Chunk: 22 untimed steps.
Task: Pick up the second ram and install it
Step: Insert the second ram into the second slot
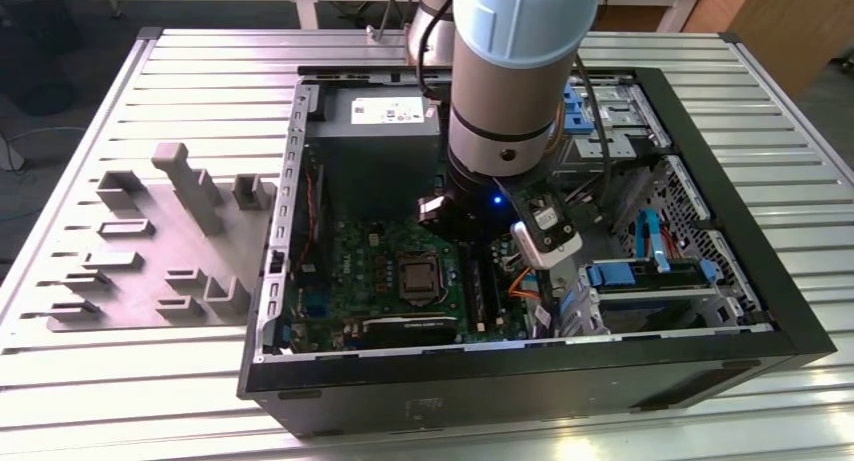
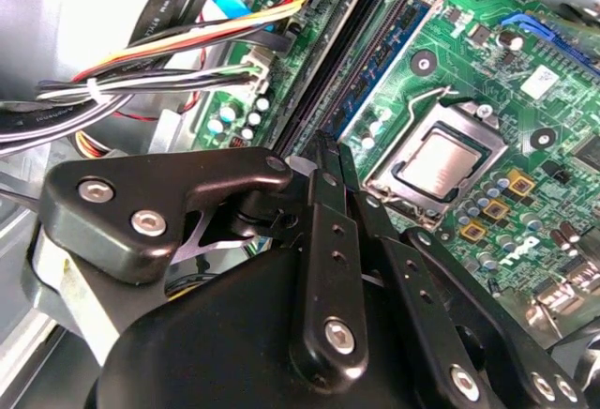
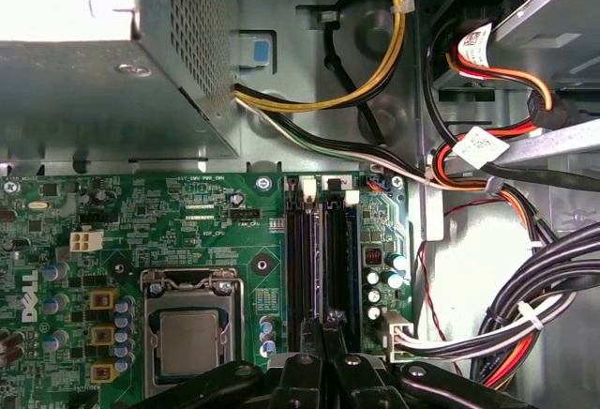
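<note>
My gripper hangs inside the open computer case, over the green motherboard. In both wrist views its black fingers are pressed together, and nothing shows between them. The gripper's tips sit right over one end of the dark memory slots. A narrow blue-green ram stick stands edge-on in the slot beside them. I cannot tell whether it is the second ram.
The processor socket lies beside the slots. The grey power-supply box fills the far end. Cable bundles and blue drive brackets crowd the exterior view's right. A grey parts fixture sits on the table.
</note>
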### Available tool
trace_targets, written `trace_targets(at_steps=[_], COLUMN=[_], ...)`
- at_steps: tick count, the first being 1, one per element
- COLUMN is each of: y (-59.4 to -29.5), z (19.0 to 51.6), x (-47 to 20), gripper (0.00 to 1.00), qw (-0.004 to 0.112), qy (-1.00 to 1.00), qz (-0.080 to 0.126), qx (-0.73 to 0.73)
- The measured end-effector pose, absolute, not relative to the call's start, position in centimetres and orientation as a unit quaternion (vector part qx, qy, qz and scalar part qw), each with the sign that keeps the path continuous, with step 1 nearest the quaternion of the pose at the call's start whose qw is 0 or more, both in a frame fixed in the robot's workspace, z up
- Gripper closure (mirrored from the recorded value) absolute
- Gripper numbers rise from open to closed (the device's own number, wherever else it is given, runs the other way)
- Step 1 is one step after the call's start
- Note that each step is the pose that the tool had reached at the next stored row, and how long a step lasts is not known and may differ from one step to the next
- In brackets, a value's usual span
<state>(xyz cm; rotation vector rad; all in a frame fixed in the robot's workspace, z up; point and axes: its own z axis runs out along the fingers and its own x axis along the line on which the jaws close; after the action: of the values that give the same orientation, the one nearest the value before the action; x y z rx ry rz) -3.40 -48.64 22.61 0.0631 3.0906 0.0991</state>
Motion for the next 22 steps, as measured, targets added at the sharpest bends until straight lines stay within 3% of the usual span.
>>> trace_targets(at_steps=[22], y=[-48.71], z=[22.0], x=[-3.41], gripper=[0.89], qw=[0.024], qy=[0.999], qz=[0.032], qx=[0.02])
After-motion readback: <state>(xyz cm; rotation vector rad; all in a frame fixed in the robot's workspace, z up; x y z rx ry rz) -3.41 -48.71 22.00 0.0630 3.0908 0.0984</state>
